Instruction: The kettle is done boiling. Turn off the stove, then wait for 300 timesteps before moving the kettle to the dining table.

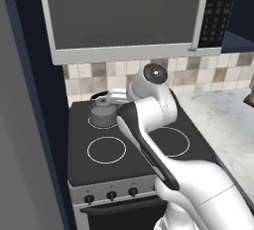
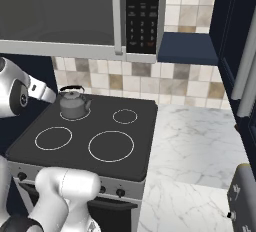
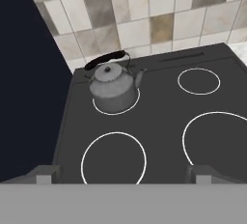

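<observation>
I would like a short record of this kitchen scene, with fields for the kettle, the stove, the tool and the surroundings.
kettle: small squat grey metal kettle with black arched handle, standing upright on the rear left ring burner
stove: black glass cooktop with four white rings; the other three rings are bare
knobs: black knobs on the silver front panel
tool: two-finger tool, jaws wide open, above the front of the cooktop, apart from the kettle, holding nothing
surroundings: tiled backsplash behind, marble counter to the right, microwave above
</observation>
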